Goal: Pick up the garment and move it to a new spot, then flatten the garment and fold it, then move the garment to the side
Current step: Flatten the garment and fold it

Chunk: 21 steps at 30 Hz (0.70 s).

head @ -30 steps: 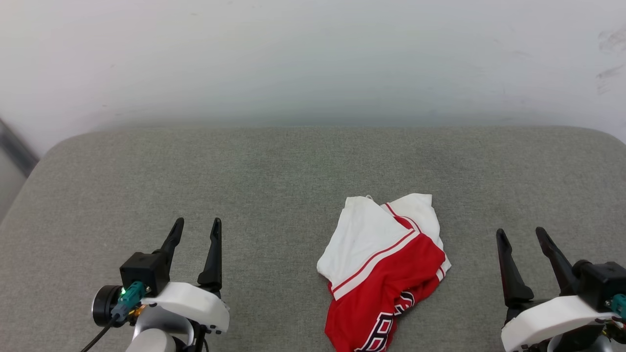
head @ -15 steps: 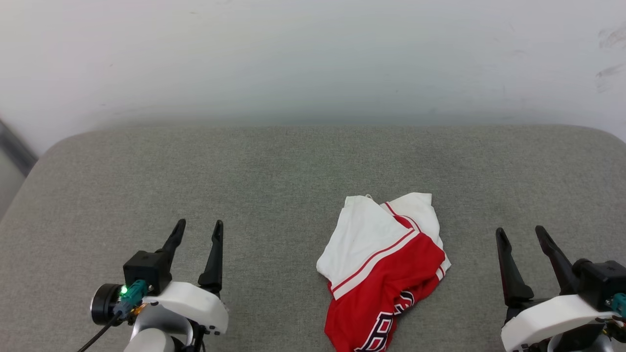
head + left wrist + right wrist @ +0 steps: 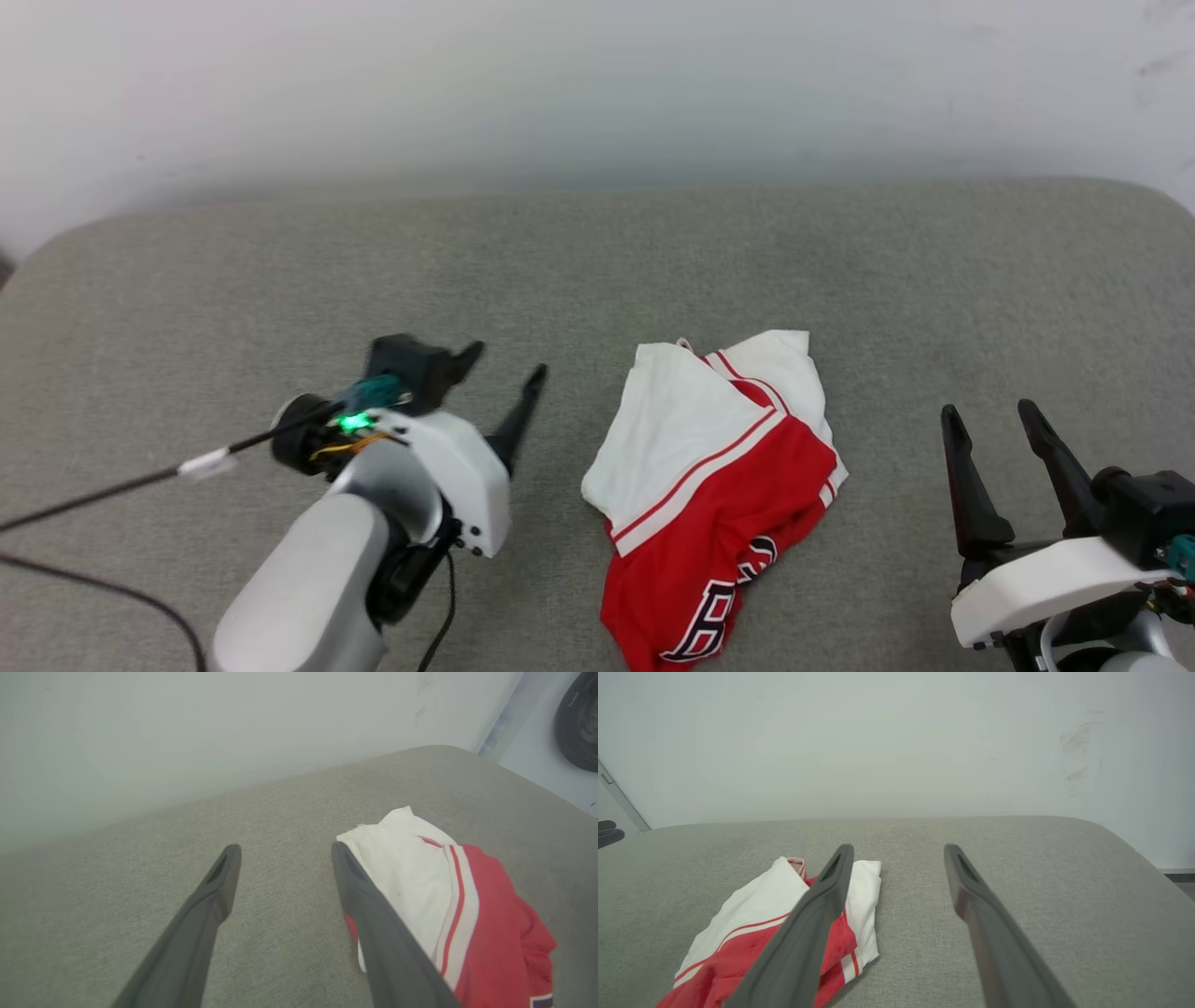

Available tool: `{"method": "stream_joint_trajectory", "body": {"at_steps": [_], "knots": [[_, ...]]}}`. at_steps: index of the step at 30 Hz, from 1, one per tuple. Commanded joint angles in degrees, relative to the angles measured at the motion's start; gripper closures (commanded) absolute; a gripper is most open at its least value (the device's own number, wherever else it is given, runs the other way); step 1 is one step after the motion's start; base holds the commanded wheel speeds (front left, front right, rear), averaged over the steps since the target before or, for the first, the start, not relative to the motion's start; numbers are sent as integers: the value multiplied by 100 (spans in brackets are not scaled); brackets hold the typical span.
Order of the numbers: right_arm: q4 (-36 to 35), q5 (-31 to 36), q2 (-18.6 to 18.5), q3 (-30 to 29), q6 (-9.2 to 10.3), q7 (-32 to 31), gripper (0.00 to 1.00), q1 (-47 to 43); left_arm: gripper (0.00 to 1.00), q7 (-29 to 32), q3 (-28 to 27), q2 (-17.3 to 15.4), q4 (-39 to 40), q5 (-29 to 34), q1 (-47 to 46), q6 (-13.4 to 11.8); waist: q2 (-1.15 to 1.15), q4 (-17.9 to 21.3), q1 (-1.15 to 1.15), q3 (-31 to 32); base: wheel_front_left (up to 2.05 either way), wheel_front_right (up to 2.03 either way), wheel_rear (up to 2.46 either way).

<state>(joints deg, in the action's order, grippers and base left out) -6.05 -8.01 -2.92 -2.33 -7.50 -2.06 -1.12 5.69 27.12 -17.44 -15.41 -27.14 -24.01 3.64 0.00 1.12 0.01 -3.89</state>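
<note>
Left gripper [image 3: 507, 362]: two long dark fingers spread wide, nothing held. Right gripper [image 3: 988, 413]: fingers spread wide, empty.

Crumpled red jersey-style shirt [image 3: 709, 485], white sleeves, red-and-white striped trim, black white-outlined lettering: lies bunched on surface between both grippers. White sleeve part on far side, red body on near side.

Left gripper tips angled toward shirt, near its white edge, apart from it. Right gripper well to shirt's right.

Grey fabric-covered padded surface [image 3: 597, 271], rounded corners, carries shirt. Black cable [image 3: 93, 490] runs from left wrist over surface. Plain white wall [image 3: 597, 84] behind.
</note>
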Motion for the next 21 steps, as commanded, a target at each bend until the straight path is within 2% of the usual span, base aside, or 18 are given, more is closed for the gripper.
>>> {"method": "stream_joint_trajectory", "body": {"at_steps": [1, 5, 17, 18, 19, 21], "knots": [[42, -34, 4, 12, 2, 57, 0, 124, 0, 427, 258, 68, -138, -96, -277, 174, 0, 195, -1, -247, 0, 0, 0], [136, -117, 6, 55, 2, 123, 0, 219, 0, 1130, 664, 105, -384, -336, -603, 332, 0, 389, -1, -487, 0, 0, 0], [428, -245, 5, 131, 2, 358, 0, 465, 0, 2926, 1664, -110, -1094, -885, -1000, 386, 0, 708, -1, -977, 0, 0, 0], [454, -252, 5, 142, 2, 368, 0, 474, 17, 3103, 1717, -119, -1174, -948, -958, 379, 0, 713, -1, -984, 0, 0, 0], [477, -257, 5, 149, 2, 373, 0, 481, 53, 3223, 1759, -124, -1226, -999, -925, 380, 0, 717, -1, -991, 0, 0, 0], [519, -285, 6, 167, 2, 408, 0, 496, 100, 3384, 1849, -140, -1263, -1049, -918, 380, 0, 713, -1, -995, 0, 0, 0]]}}
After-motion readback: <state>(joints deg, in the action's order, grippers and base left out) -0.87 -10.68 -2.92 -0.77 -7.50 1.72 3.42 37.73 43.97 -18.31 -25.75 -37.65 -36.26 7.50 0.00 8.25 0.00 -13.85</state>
